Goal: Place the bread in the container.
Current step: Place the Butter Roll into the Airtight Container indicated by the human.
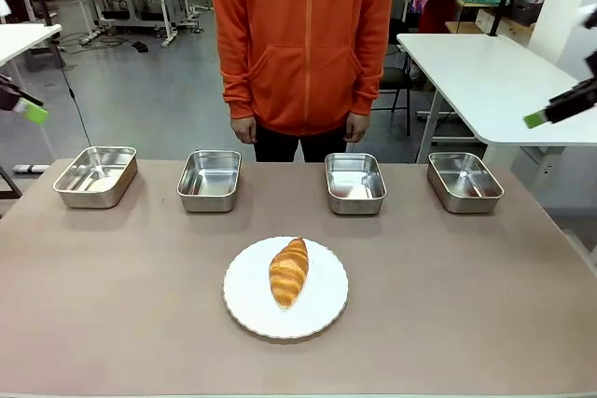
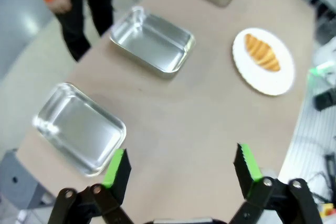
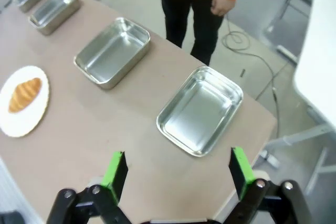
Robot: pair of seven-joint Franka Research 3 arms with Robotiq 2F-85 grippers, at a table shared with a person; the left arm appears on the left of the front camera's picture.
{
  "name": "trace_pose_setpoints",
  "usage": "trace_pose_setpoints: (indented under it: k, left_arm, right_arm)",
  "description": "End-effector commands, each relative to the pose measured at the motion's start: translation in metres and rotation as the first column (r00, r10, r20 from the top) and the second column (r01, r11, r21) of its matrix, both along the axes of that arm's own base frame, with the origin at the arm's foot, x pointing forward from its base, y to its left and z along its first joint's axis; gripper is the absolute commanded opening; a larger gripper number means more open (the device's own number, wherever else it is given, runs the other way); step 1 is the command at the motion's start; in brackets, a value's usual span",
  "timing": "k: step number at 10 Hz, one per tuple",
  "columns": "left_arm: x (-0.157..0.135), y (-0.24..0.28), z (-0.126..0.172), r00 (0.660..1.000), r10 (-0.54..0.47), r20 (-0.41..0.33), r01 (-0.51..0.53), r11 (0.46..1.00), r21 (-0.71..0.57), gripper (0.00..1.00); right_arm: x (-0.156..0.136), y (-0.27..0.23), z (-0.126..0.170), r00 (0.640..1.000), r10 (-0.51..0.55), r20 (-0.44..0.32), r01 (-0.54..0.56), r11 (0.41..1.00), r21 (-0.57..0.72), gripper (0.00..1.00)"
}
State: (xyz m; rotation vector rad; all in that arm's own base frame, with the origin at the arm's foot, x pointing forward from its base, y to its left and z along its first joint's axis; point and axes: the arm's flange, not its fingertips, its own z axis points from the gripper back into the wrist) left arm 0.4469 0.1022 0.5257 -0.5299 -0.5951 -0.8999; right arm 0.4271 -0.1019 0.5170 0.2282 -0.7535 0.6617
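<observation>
Bread [image 1: 288, 271]: lying on the white plate [image 1: 244, 309], mid-table, near side.
Containers [image 1: 355, 206]: four steel trays in a row beyond the plate.
Left gripper [image 2: 181, 150]: spread wide, holding nothing, over the table's left end.
Right gripper [image 3: 177, 153]: spread wide, holding nothing.

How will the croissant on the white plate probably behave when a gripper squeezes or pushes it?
The croissant is probably light and soft: its puffed, ridged crust suggests airy pastry that may dent or flake under a firm squeeze. Lying flat on the smooth white plate, elongated with tapered ends, it would likely slide or pivot rather than roll.
</observation>
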Motion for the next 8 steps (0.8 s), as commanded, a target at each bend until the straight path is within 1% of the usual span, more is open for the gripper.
trace_pose_setpoints:
  k: [1,2,3,4,7,8]
  left_arm:
    - [0.025,0.042,-0.011,0.996,-0.092,0.001,0.092,0.991,-0.098,1.00]
    - [0.023,0.053,-0.002,0.995,-0.094,0.042,0.098,0.990,-0.106,1.00]
    - [-0.005,0.059,-0.020,0.994,-0.075,0.084,0.086,0.987,-0.134,1.00]
    - [0.006,0.046,-0.011,0.997,-0.070,0.034,0.073,0.993,-0.090,1.00]
    - [0.006,0.046,-0.011,0.997,-0.070,0.034,0.073,0.993,-0.090,1.00]
    - [0.005,0.051,-0.015,0.996,-0.082,0.035,0.084,0.993,-0.082,1.00]
  right_arm:
    - [0.025,-0.014,-0.009,0.997,0.083,-0.010,-0.082,0.996,0.044,1.00]
    - [0.029,-0.019,-0.010,0.992,0.124,0.035,-0.127,0.986,0.105,1.00]
    - [0.002,-0.016,-0.005,0.999,0.039,0.006,-0.039,0.999,0.021,1.00]
    - [0.002,-0.016,-0.005,0.999,0.039,0.006,-0.039,0.999,0.021,1.00]
    - [0.002,-0.016,-0.005,0.999,0.039,0.006,-0.039,0.999,0.021,1.00]
    - [0.005,-0.016,-0.004,0.999,0.036,-0.005,-0.036,0.999,0.008,1.00]
